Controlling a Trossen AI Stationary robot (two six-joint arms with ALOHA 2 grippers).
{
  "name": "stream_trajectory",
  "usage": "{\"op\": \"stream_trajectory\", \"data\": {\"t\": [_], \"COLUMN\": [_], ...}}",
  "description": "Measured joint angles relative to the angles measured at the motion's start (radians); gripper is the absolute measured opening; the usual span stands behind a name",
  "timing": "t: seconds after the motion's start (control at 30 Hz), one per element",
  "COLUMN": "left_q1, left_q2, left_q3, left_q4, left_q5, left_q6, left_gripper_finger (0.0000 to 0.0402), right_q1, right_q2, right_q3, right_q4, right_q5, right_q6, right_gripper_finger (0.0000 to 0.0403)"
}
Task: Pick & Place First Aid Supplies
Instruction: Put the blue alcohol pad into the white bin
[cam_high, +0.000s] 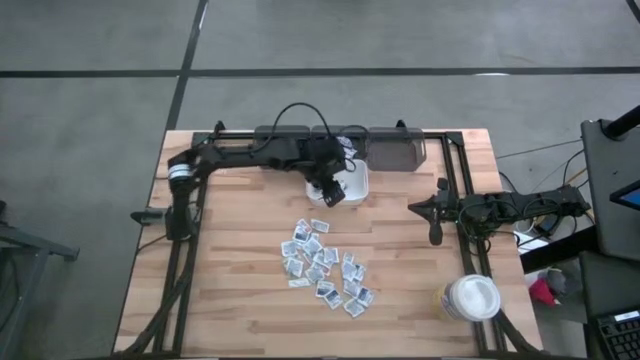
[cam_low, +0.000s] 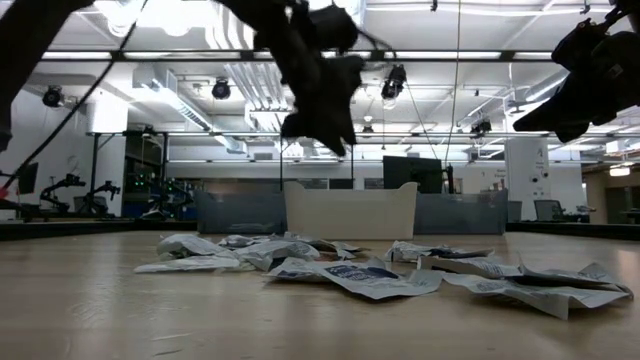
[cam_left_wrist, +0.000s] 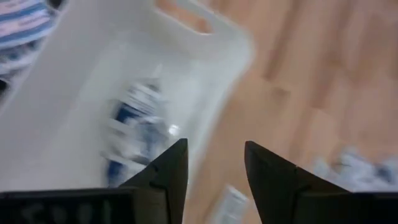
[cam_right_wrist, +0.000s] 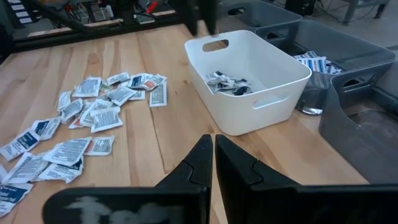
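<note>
Your left gripper (cam_left_wrist: 214, 168) hangs with its jaws released and nothing between them, over the near rim of the white bin (cam_high: 356, 186). Just below and beyond the jaws, inside the bin, a sachet (cam_left_wrist: 138, 127) shows white with blue print, blurred; you cannot tell whether it lies on the bin floor or is in the air. More sachets (cam_right_wrist: 227, 83) lie on the bin floor, seen from the right wrist view. Past the bin's rim on the open side of the jaws, bare tabletop (cam_left_wrist: 323, 74) shows, and a few loose sachets lie at the edge of that view.

Your right gripper (cam_right_wrist: 213, 163) waits with its jaws clenched on nothing, above the tabletop and well apart from the bin. Ahead of those jaws stands the white bin, and to one side of it the main scatter of sachets (cam_high: 325, 266) lies flat on the wood, overlapping in places. Beyond the white bin sit grey bins (cam_right_wrist: 348, 43); one of them holds more printed packets (cam_right_wrist: 314, 62). A round white tub (cam_high: 470, 298) stands near the tabletop's edge, beside the right arm.
</note>
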Motion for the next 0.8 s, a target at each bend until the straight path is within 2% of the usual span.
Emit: {"op": "stream_trajectory", "data": {"t": [0.1, 0.2, 0.43, 0.53, 0.7, 0.8], "left_q1": [-0.069, -0.167, -0.382, -0.446, -0.5, -0.501], "left_q2": [-0.049, -0.077, -0.083, -0.083, -0.083, -0.083], "left_q3": [-0.004, -0.005, -0.039, -0.073, -0.171, -0.246], "left_q4": [-0.003, -0.003, -0.037, -0.138, -0.278, -0.289], "left_q5": [-0.003, -0.047, -0.252, -0.309, -0.333, -0.301], "left_q6": [-0.09, -0.177, -0.391, -0.537, -0.786, -0.947], "left_gripper_finger": [0.0149, 0.0149, 0.0149, 0.0147, 0.0147, 0.0147], "right_q1": [0.0, 0.0, 0.0, 0.0, 0.0, 0.0], "right_q2": [0.0, 0.0, 0.0, 0.0, 0.0, 0.0], "right_q3": [0.0, 0.0, 0.0, 0.0, 0.0, 0.0], "right_q4": [0.0, 0.0, 0.0, 0.0, 0.0, 0.0], "right_q5": [0.0, 0.0, 0.0, 0.0, 0.0, 0.0], "right_q6": [-0.001, -0.004, -0.004, -0.004, -0.004, -0.004], "right_gripper_finger": [0.0018, 0.0018, 0.0018, 0.0018, 0.0018, 0.0018]}}
